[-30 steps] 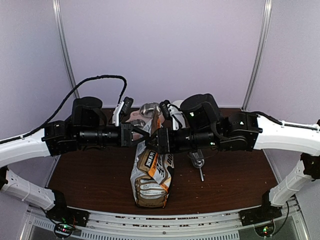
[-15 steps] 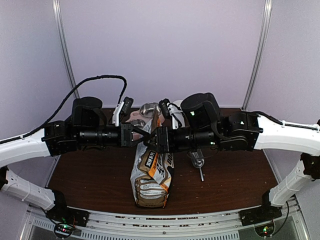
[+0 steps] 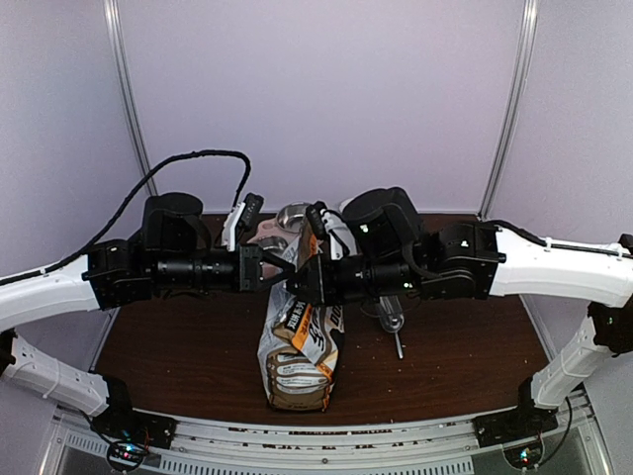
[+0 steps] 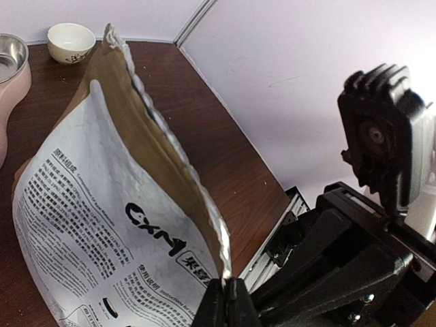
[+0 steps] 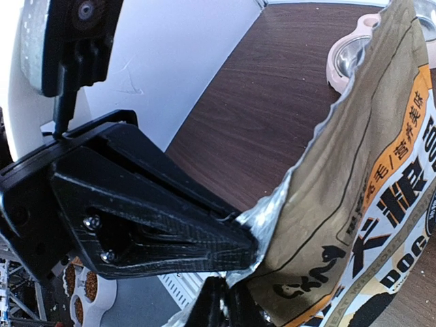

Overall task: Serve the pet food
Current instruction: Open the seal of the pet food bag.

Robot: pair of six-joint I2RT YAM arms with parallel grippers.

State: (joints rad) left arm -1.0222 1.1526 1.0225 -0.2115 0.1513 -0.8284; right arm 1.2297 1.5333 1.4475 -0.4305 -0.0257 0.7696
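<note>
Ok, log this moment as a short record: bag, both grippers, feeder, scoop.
pet food bag: upright on the table, between the arms
left gripper: shut on the bag's top edge
right gripper: shut on the same top edge, opposite the left one
pink feeder: behind the bag
metal scoop: lying on the table, on the right arm's side of the bag

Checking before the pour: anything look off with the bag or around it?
The bag has a raggedly torn mouth, with the silver lining jagged along the rim. It stands upright, pinched at the top edge by the left claw and the right claw. The metal scoop lies on the table beside it. I can make out no spill.
</note>
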